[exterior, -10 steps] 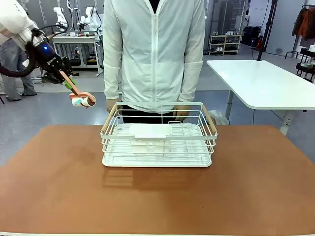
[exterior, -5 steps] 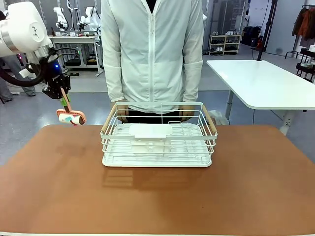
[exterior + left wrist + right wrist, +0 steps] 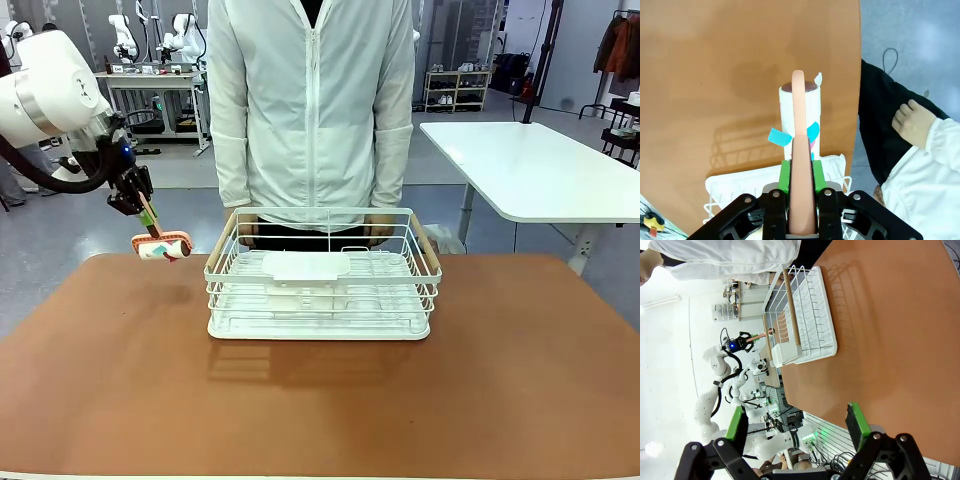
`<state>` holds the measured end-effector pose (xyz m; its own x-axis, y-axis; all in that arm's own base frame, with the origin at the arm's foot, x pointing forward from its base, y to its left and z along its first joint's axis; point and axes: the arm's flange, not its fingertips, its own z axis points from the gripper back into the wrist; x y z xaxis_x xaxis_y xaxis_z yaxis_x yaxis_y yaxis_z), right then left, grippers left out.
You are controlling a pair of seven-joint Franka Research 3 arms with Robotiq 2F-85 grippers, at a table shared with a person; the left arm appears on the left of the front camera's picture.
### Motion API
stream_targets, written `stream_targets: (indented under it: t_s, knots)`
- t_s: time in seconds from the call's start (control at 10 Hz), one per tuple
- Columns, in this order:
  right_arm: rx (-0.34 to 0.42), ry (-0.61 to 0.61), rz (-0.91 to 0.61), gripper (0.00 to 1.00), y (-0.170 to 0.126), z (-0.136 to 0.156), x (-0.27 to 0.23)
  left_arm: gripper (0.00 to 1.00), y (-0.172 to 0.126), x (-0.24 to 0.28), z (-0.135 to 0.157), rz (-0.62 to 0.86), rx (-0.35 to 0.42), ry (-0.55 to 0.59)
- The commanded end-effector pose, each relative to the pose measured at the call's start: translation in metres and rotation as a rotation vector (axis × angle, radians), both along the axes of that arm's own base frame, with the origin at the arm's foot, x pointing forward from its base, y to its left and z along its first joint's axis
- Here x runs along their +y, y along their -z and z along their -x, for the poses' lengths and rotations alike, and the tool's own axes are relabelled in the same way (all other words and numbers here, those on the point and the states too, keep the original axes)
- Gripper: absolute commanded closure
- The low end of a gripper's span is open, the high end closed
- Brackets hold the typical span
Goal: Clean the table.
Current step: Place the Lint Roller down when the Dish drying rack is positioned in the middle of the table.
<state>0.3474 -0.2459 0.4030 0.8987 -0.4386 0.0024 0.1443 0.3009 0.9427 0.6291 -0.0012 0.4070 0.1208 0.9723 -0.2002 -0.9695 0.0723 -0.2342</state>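
While the left hand (image 3: 138, 203) clamps the lint roller (image 3: 163, 245) by its thin handle above the counter (image 3: 320, 400), beside the wire basket (image 3: 322, 275), a careless swing could snag the basket; the right hand (image 3: 797, 427) hangs open, empty.

- The front view sits raised above the near edge of the worktop (image 3: 320, 400), facing across it toward the person (image 3: 312, 110) at the far side, with the wire basket (image 3: 322, 275) mid-frame.
- The left wrist view looks steeply down along the left end effector (image 3: 801, 172) – close to the lint roller (image 3: 800, 112) it holds, with the worktop's far edge and the basket's corner beneath.
- The right wrist view is rolled sideways, looking past the right end effector (image 3: 797, 422) from farther back – sharing the basket, worktop and left arm with the front view.
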Motion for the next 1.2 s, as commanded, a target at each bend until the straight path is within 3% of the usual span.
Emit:
stream_targets:
  t_s: [0.0, 0.6, 1.0, 1.1]
  knots:
    - [-0.024, 0.005, -0.009, 0.0, -0.002, 0.002, 0.002, 0.79, 0.008, -0.003, 0.012, 0.01, -0.051, -0.027]
    - [-0.024, 0.005, -0.009, 0.0, -0.002, 0.002, 0.002, 0.79, 0.055, -0.015, 0.045, -0.047, -0.161, -0.096]
    - [-0.024, 0.005, -0.009, 0.0, -0.002, 0.002, 0.002, 0.79, 0.069, -0.021, 0.069, -0.098, -0.145, -0.098]
    - [-0.024, 0.005, -0.009, 0.0, -0.002, 0.002, 0.002, 0.32, 0.07, -0.022, 0.074, -0.118, -0.126, -0.107]
